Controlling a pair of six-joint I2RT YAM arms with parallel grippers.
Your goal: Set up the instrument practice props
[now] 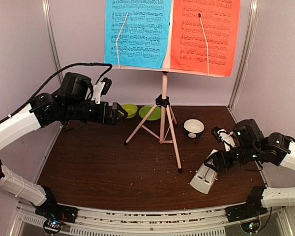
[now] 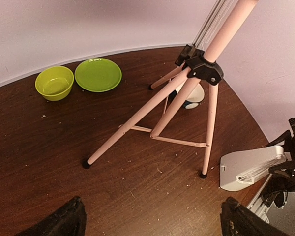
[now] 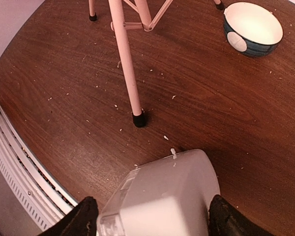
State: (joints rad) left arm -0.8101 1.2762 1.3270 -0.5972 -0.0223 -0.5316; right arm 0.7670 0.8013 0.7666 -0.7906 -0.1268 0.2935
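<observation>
1. Music stand [image 1: 163,113]: pale pink tripod, upright at mid-counter [image 1: 98,162], all three feet down. It serves as the reference for every entry below.
2. Blue sheet [image 1: 137,32]: printed music on the left half of the stand's desk, under a thin retaining arm.
3. Red sheet [image 1: 206,34]: printed music on the right half of the stand's desk, edge to edge with the blue sheet.
4. Metronome [image 1: 204,178]: cream, with a clear cover, tilted over on the counter just right of the stand's near foot.
5. Right gripper [image 3: 152,216]: at the metronome, with the fingers [image 3: 83,219] close on either side of its body. Whether they are clamped on it cannot be told.
6. Left gripper [image 2: 152,226]: raised to the left of the stand, fingers [image 2: 64,221] spread wide with nothing between them.
7. Green bowl [image 1: 129,110] and green plate [image 1: 150,112]: side by side behind the stand, to its left.
8. White-and-dark bowl [image 1: 193,128]: on the counter right of the stand's legs.
</observation>
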